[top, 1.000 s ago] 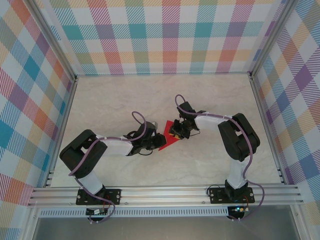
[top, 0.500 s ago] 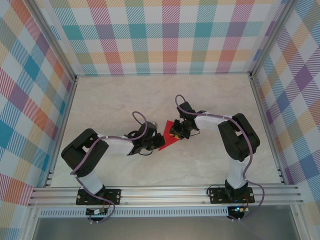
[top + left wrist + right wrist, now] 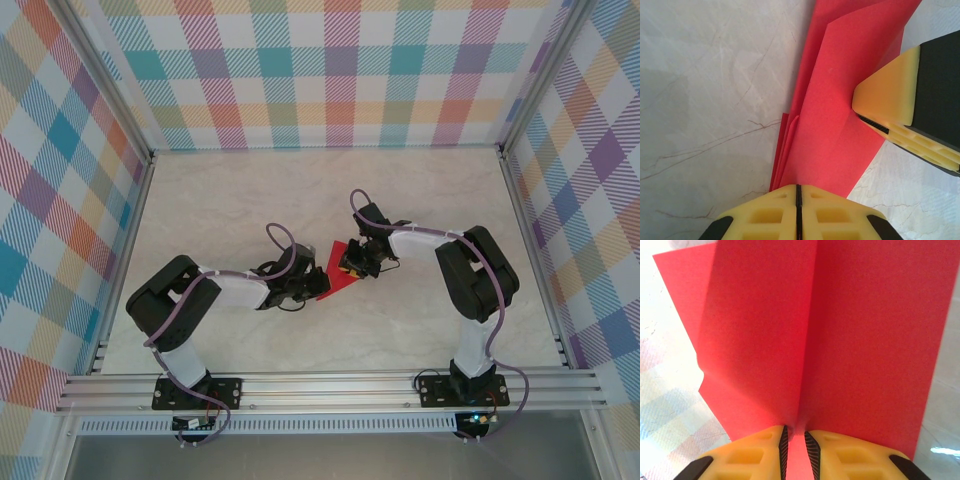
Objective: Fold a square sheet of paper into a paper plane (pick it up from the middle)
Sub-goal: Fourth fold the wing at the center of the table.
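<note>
- The marble-patterned worktop (image 3: 230,200) carries both arms, which reach inward from its near edge and meet about its middle.
- The folded red paper (image 3: 336,281) sits there between the two end effectors. It is a creased, pointed shape, its tip aimed at the near-left corner, and several layers show along one edge in the left wrist view.
- The right end effector (image 3: 352,264) is slightly open at the paper's raised centre crease, with red flaps spreading to either side of its yellow fingers (image 3: 757,452).
- The left end effector (image 3: 306,286) is clamped on the paper's layered narrow end, its pads pressed together.
</note>
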Controlling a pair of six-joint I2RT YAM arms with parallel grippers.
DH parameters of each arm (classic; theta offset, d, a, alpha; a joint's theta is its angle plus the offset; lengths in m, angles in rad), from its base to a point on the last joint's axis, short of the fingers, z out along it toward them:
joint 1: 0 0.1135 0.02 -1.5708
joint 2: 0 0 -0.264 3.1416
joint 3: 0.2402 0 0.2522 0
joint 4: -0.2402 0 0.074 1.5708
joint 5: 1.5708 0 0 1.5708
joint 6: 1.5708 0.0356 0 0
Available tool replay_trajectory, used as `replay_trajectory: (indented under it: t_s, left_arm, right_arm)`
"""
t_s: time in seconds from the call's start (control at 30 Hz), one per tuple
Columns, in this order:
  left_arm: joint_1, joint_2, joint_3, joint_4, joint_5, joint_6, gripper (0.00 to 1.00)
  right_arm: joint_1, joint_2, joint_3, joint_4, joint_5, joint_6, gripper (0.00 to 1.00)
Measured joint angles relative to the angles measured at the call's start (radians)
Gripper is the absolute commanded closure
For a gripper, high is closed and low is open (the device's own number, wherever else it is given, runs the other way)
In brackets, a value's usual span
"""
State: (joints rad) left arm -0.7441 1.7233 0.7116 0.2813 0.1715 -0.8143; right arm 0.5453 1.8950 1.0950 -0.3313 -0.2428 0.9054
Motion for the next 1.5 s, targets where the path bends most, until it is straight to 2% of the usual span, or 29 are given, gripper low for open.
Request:
replay_trajectory:
  t_s: [0.37, 0.57, 0.77, 1.0, 1.27, 1.5]
  left_arm:
    - [0.000, 0.012, 0.038, -0.050, 0.000, 0.000, 0.92]
    - [0.000, 0.019, 0.057, -0.079, 0.000, 0.004, 0.93]
    - [0.000, 0.030, 0.077, -0.098, 0.010, 0.011, 0.94]
    - [0.000, 0.040, 0.090, -0.101, 0.020, 0.019, 0.94]
    - [0.000, 0.041, 0.092, -0.103, 0.021, 0.018, 0.95]
    - [0.000, 0.041, 0.092, -0.104, 0.021, 0.019, 0.95]
  right_arm:
    - [0.000, -0.032, -0.008, 0.005, 0.017, -0.013, 0.69]
    - [-0.016, -0.086, -0.025, -0.018, 0.033, -0.086, 0.68]
    - [-0.022, -0.157, -0.028, 0.017, -0.041, -0.163, 0.77]
    - [-0.014, -0.141, -0.029, 0.050, -0.131, -0.208, 0.88]
    - [-0.006, -0.043, -0.027, 0.053, -0.174, -0.219, 0.91]
    - [-0.006, -0.024, -0.027, 0.051, -0.149, -0.219, 0.91]
